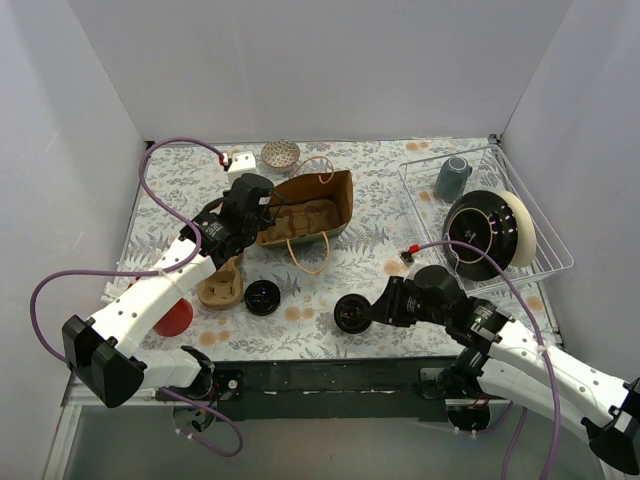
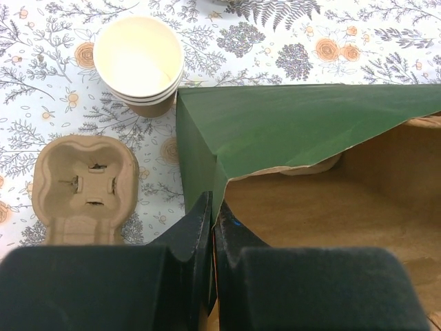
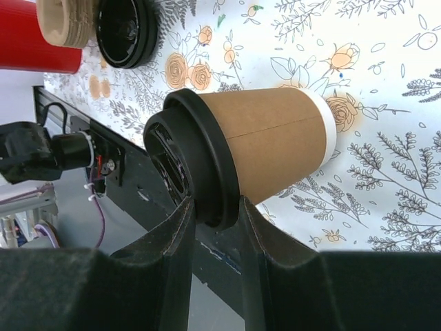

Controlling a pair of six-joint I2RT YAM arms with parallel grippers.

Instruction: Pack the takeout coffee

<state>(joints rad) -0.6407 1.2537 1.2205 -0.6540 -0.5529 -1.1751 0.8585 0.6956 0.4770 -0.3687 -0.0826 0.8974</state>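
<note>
Covering the whole work area, a floral tablecloth (image 1: 370,200) lies under everything. A wire rack (image 1: 545,245) sits at the far right, holding a black-and-cream plate (image 1: 500,225) on edge and a grey-blue mug (image 1: 452,177). Near the middle stands a green paper bag (image 1: 312,205), upright, mouth open and brown inside, with a cardboard tray visible within. The left gripper (image 2: 212,227) has its fingers pressed nearly together, pinching the edge of the bag's mouth. Beside the bag on the left rest a pulp cup carrier (image 2: 86,181) and a stack of empty paper cups (image 2: 139,61), and a red cup (image 1: 175,317) stands near the left edge. The right gripper (image 3: 217,221) is partly closed on the takeout coffee (image 3: 255,152), its fingers clamping the black lid's rim, so the tan cup is held upright above the front edge of the table, well apart from the bag. A spare black lid (image 1: 263,297) lies flat between the carrier and the held cup. A small patterned bowl (image 1: 281,155) sits at the back.
</note>
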